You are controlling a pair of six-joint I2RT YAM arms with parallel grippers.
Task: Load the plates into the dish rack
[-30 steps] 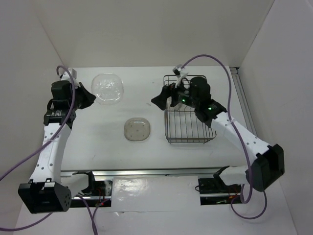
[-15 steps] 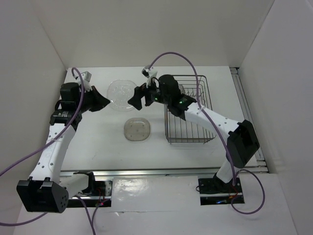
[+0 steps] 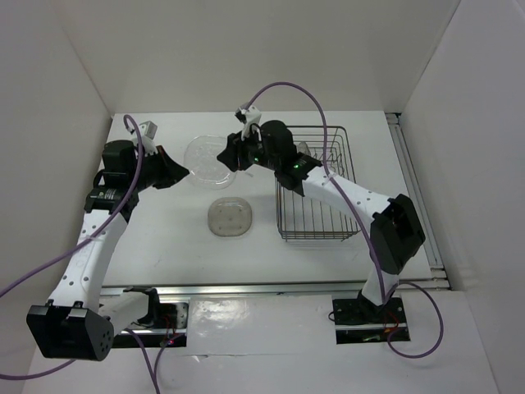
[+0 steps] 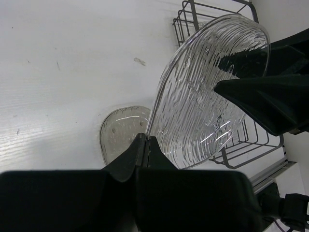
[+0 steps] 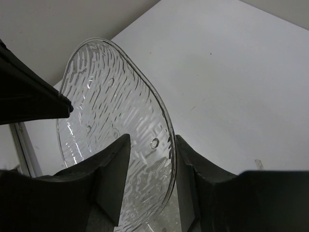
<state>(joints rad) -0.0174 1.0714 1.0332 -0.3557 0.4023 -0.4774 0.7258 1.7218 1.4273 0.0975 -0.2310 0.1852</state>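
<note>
Over table [image 3: 164,238], plate [image 3: 205,161] between right fingers [image 5: 108,186]

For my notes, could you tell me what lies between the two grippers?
The clear plate, pinched by the left gripper; the top external view shows it.

Bright, even light pours from overhead onto the white table [image 3: 164,238], and the shadows under the arms are soft and faint. A glare strip runs along the near rail [image 3: 262,289]. The clear plate [image 4: 207,92] glints sharply on its ripples in both wrist views. Up close, the left fingers [image 4: 128,162] loom black and soft, detail lost.
</note>
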